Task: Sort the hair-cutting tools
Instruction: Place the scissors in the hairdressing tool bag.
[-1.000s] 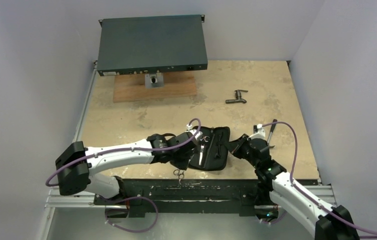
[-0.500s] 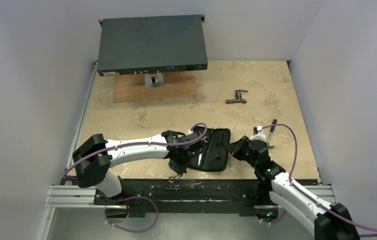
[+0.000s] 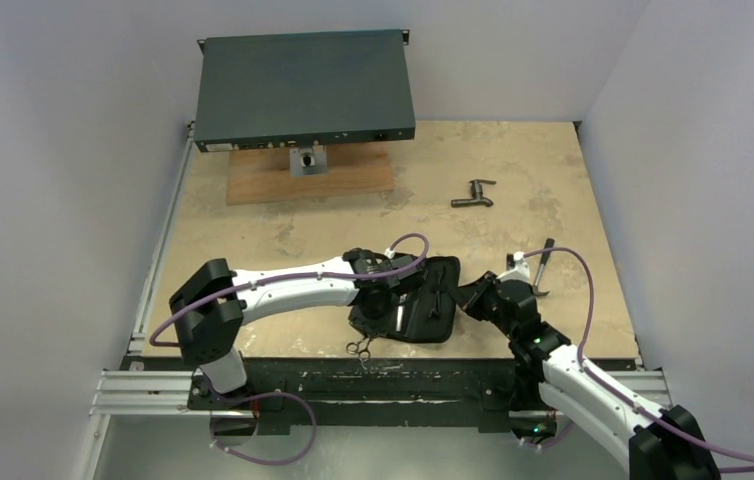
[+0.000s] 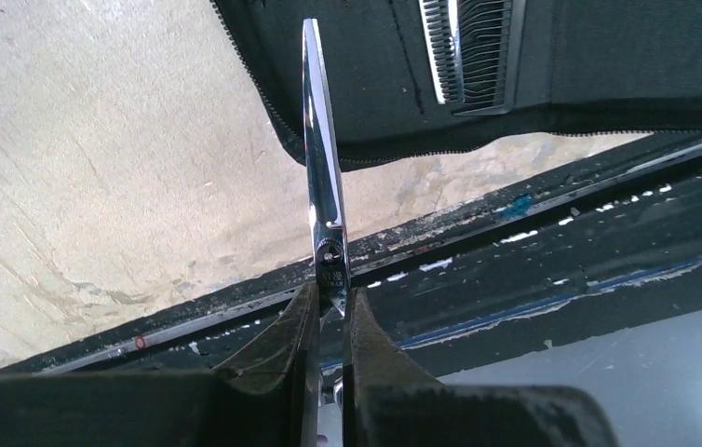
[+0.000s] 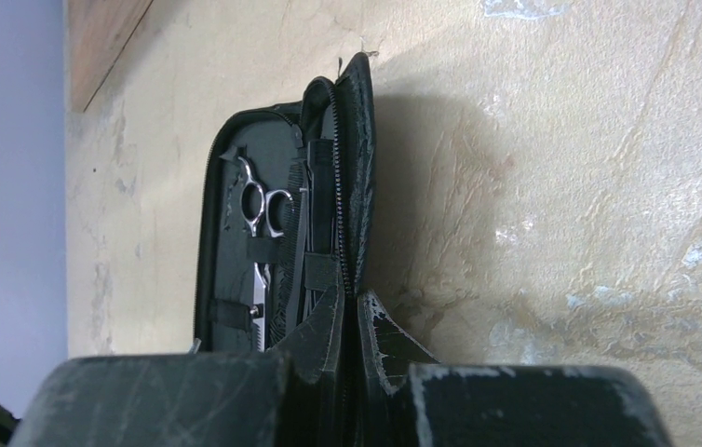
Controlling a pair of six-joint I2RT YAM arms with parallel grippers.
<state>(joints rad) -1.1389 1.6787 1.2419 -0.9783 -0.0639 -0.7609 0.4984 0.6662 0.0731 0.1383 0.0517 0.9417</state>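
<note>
The beige, mottled tabletop (image 3: pixel 513 170) carries a wooden board (image 3: pixel 353 180) at its far left (a flat dark electronics box (image 3: pixel 303 90) stands over it), a dark T-shaped fitting (image 3: pixel 473 195) far right of centre, an open black zip case (image 3: pixel 450 275) near the front edge, and a small hammer (image 3: pixel 545 252) to the case's right.

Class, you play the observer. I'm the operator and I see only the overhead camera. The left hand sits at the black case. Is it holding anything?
Observer: Yes. The left hand is shut on silver scissors, blades closed, tip pointing at the case.
Operator: And the right hand?
Observer: The right hand is shut on the zip edge of the case's flap, which stands upright.
Operator: Is anything in the case?
Observer: A second pair of scissors lies strapped inside.
</note>
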